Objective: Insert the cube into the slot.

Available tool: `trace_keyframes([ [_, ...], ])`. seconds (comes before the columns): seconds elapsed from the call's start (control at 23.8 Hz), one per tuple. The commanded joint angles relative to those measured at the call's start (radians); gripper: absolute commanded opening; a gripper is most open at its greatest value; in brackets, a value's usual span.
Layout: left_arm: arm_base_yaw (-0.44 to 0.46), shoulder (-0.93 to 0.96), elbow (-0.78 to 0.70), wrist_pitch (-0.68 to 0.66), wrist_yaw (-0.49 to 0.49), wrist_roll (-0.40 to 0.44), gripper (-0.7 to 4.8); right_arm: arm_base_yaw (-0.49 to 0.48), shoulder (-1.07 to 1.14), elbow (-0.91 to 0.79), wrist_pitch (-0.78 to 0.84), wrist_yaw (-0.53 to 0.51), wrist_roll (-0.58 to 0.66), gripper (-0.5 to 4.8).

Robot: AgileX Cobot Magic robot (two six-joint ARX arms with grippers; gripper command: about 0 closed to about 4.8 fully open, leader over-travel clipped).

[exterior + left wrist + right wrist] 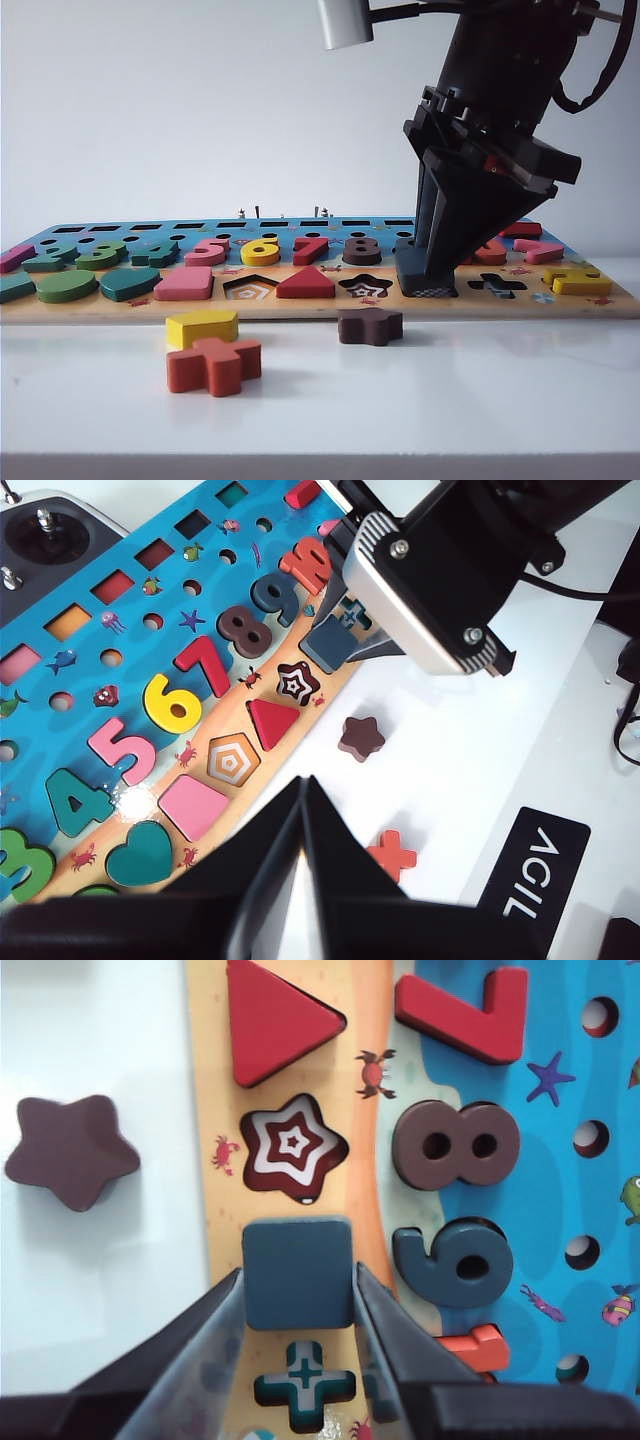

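Observation:
My right gripper point(298, 1282) is shut on the cube point(298, 1272), a dark navy square block pinched on two opposite sides. It holds the cube on the wooden puzzle board point(320, 305), between the star recess point(292, 1150) and the cross recess point(304, 1385). The exterior view shows the cube point(412, 264) down at the slot point(434, 292), with a strip of checkerboard floor showing under its near edge. From the right wrist the slot is hidden beneath the cube. My left gripper point(305, 784) is shut and empty, above the white table beside the board's near edge.
Loose on the table in front of the board lie a dark brown star point(370, 325), a yellow pentagon point(201, 327) and an orange-red cross point(213, 364). Numbers and shapes fill most other recesses. A remote controller point(45, 540) sits beyond the middle of the board's far edge.

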Motion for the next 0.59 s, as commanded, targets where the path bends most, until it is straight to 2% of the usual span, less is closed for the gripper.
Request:
trace_keyframes([
  [0.04, 0.001, -0.001, 0.003, 0.016, 0.003, 0.004, 0.20, 0.001, 0.000, 0.002, 0.013, -0.008, -0.003, 1.00],
  [0.59, 0.001, -0.001, 0.003, 0.016, 0.003, 0.004, 0.20, -0.005, 0.004, 0.000, 0.010, -0.008, -0.001, 0.99],
])
